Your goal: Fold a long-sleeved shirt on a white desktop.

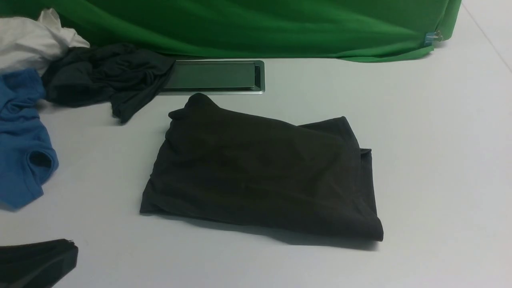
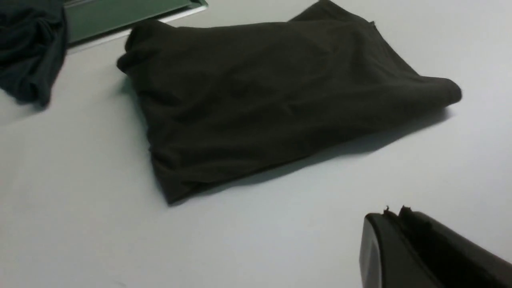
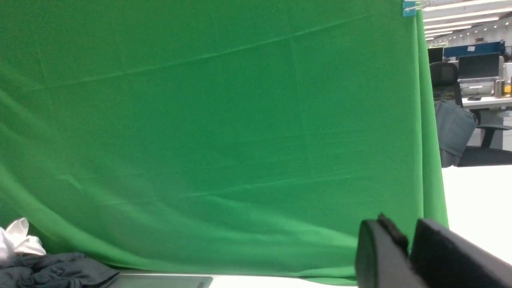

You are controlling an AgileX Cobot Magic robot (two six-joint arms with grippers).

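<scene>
**Handling Notes: Folded Shirt on the Desktop**

We find the long-sleeved shirt [image 1: 260,176] lying near the middle of the white desktop [image 1: 440,160], just in front of the grey cable hatch [image 1: 214,76]. It is already gathered into a compact, roughly rectangular bundle of several layers. The chest print and neck tag are not visible. A loose hump rises at the far left corner, and layered edges show at the right side, where one ply sticks out past the others.

We judge the fabric to be a soft, light knit with no stiffness: it will sag wherever it is unsupported, and the layers can slide over one another. It is not fragile. The smooth desktop offers little friction, so a sideways pull would drag the whole bundle, not just one ply.

For any further fold or tidying, we recommend pinching through all layers at a corner or along the near folded edge, with both arms lifting together.

The left gripper [image 2: 394,214] has its jaws closed with nothing between them, apart from the shirt and above bare desktop. The right gripper [image 3: 408,240] faces the green backdrop [image 3: 200,120]; a narrow slot shows between its fingers and it holds nothing.

Other garments, a dark grey one [image 1: 100,76], a blue one [image 1: 20,140] and a white one [image 1: 32,40], lie at the left, well apart from the shirt.
</scene>
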